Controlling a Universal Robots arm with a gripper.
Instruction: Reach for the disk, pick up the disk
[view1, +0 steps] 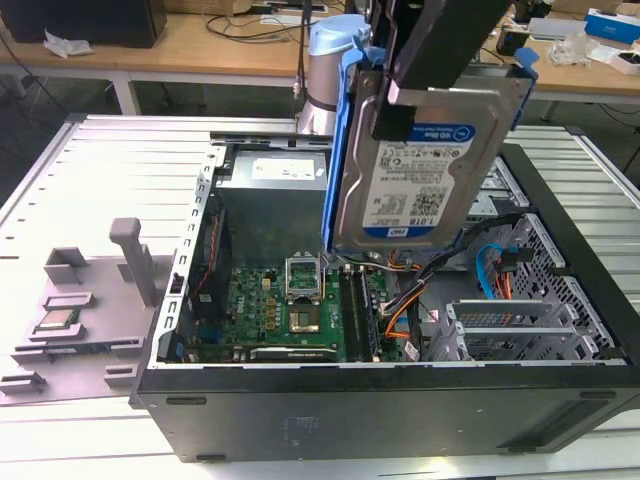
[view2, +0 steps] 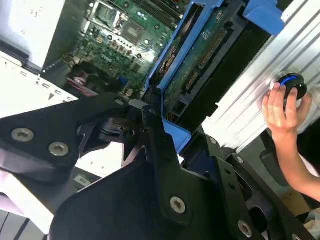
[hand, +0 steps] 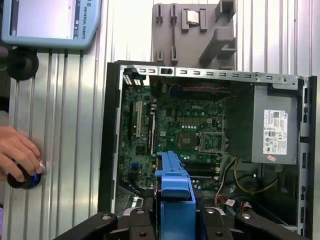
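The disk (view1: 425, 175), a silver hard drive with a blue-and-white label and a blue bracket along its edges, hangs upright in the air above the open computer case (view1: 400, 395). My gripper (view1: 402, 95) comes down from above and is shut on the disk's upper edge, with one black finger (view1: 395, 112) lying across the label side. In the first wrist view the blue bracket (hand: 174, 187) sits clamped between the black fingers (hand: 136, 220). The second wrist view shows the disk's green circuit-board side (view2: 200, 65) and the gripper (view2: 162, 132) closed on the bracket.
Below the disk lie the motherboard (view1: 285, 310), the grey power supply (view1: 272, 195) and orange and black cables (view1: 400, 310). A grey fixture holding a small chip (view1: 62, 320) stands at the exterior view's left. A person's hand (hand: 17, 155) rests on a round button beside the case.
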